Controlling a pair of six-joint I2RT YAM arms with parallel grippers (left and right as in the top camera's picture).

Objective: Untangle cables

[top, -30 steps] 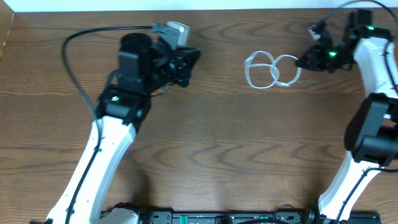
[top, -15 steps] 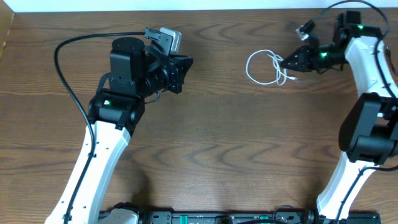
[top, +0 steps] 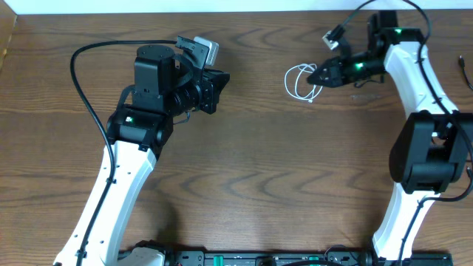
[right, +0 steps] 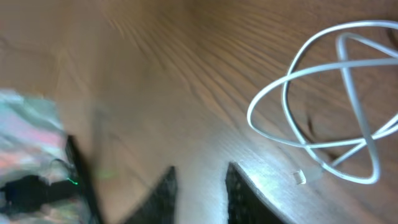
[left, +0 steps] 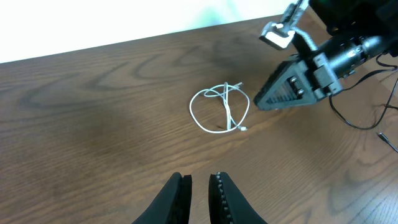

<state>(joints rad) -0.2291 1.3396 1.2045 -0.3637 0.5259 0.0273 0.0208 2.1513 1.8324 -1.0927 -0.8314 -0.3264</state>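
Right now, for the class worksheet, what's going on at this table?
The right arm's claw, jaws slightly apart and holding nothing, is right beside a thin white cable coiled in a tangled loop on the brown wooden table. The left arm's claw, nearly closed and empty, points toward the cable from farther off. The loop is not yet undone.

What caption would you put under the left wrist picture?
White cable looped on the wooden table, right gripper tip close beside it.
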